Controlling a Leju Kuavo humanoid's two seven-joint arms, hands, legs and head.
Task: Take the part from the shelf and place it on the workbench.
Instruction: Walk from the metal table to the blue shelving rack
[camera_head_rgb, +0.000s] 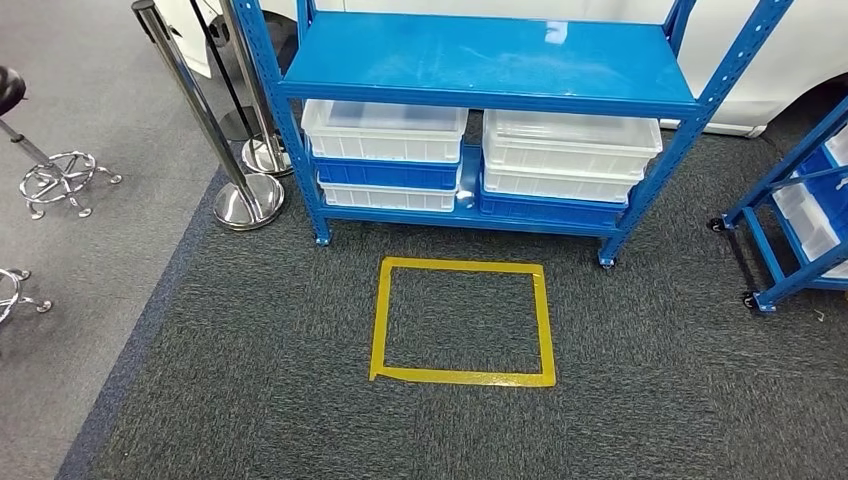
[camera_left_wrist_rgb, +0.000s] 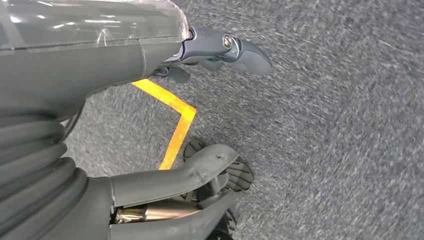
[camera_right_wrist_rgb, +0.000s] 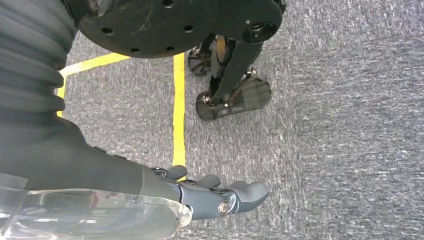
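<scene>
I stand facing a blue shelf (camera_head_rgb: 480, 60) on a dark grey carpet (camera_head_rgb: 650, 400). Its upper board is bare and glossy. On its lower board sit two stacks of bins: a white bin (camera_head_rgb: 384, 130) over a blue one (camera_head_rgb: 388, 172) over another white one toward the left end, and two white bins (camera_head_rgb: 570, 140) over a blue bin (camera_head_rgb: 548, 208) toward the right end. I cannot tell from here which bin holds the part, or whether any part lies inside; the bin interiors look pale and their contents are not clear.

On the carpet just in front of the shelf is a square of yellow tape (camera_head_rgb: 462, 320). Two chrome stanchion posts (camera_head_rgb: 240, 190) stand beside the shelf's left legs, at the carpet's left edge. Further left, on the lighter floor, is a stool with a chrome base (camera_head_rgb: 60, 180). At the right edge a second blue rack (camera_head_rgb: 790, 220) on small wheels holds white bins.

My left robot hand (camera_left_wrist_rgb: 210, 55) hangs over the carpet near a corner of the yellow tape, its fingers (camera_left_wrist_rgb: 245, 55) loosely extended, spread from the thumb (camera_left_wrist_rgb: 200, 170), holding nothing. My right robot hand (camera_right_wrist_rgb: 220, 195) also hangs above the carpet, beside a straight run of the tape, fingers slightly bent and apart, holding nothing.
</scene>
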